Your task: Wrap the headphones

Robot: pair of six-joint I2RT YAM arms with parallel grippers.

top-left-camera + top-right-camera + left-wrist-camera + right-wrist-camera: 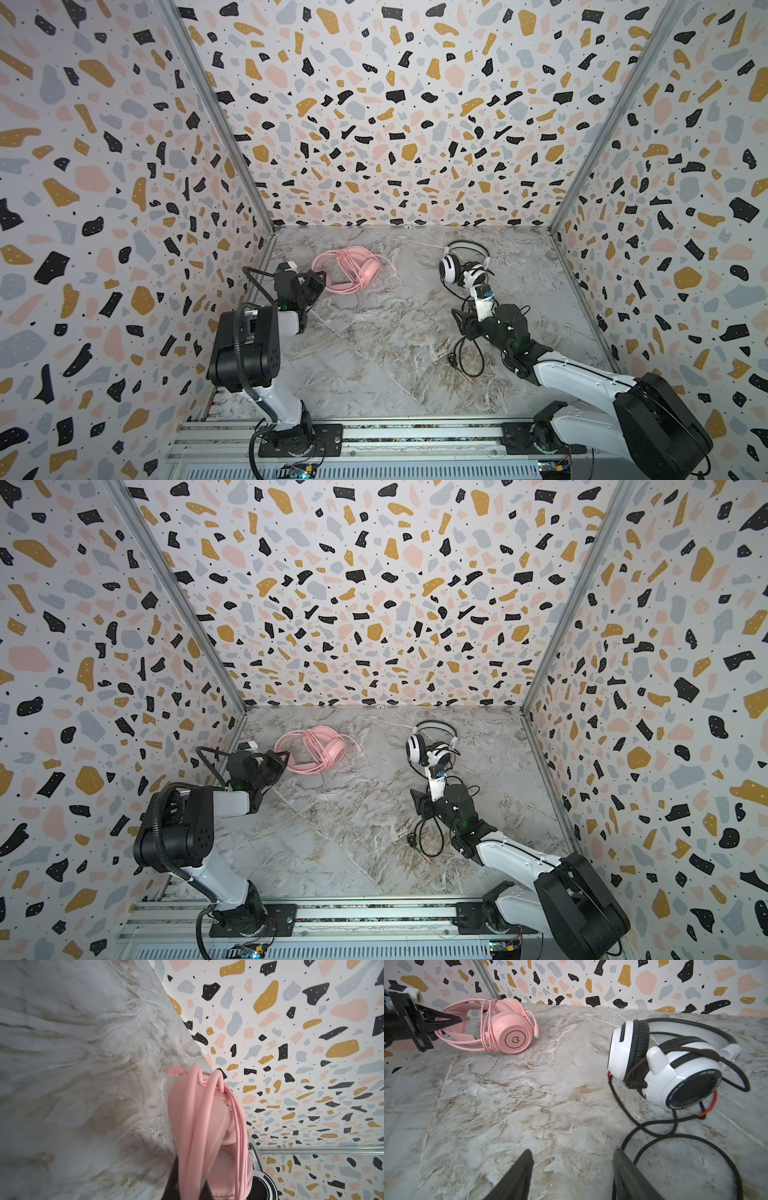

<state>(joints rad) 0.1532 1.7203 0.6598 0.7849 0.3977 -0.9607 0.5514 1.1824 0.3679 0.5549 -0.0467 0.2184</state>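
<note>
The pink headphones (351, 268) (318, 748) (508, 1032) lie at the back left of the marble table, their pink cable wound around them. My left gripper (321, 277) (284, 757) (191, 1188) is shut on them at the headband side, pink filling the space between its dark fingers (174, 1178). The white-and-black headphones (459, 266) (426, 748) (675, 1068) lie at the back right. Their black cable (471, 357) (691, 1138) runs loose over the table toward the front. My right gripper (463, 328) (419, 806) (572, 1155) is open and holds nothing, low over the marble just in front of that headset.
Terrazzo-patterned walls close in the table on the left, back and right. An aluminium rail (374, 432) with both arm bases runs along the front edge. The black cable's plugs (471, 378) lie on the table left of the right arm.
</note>
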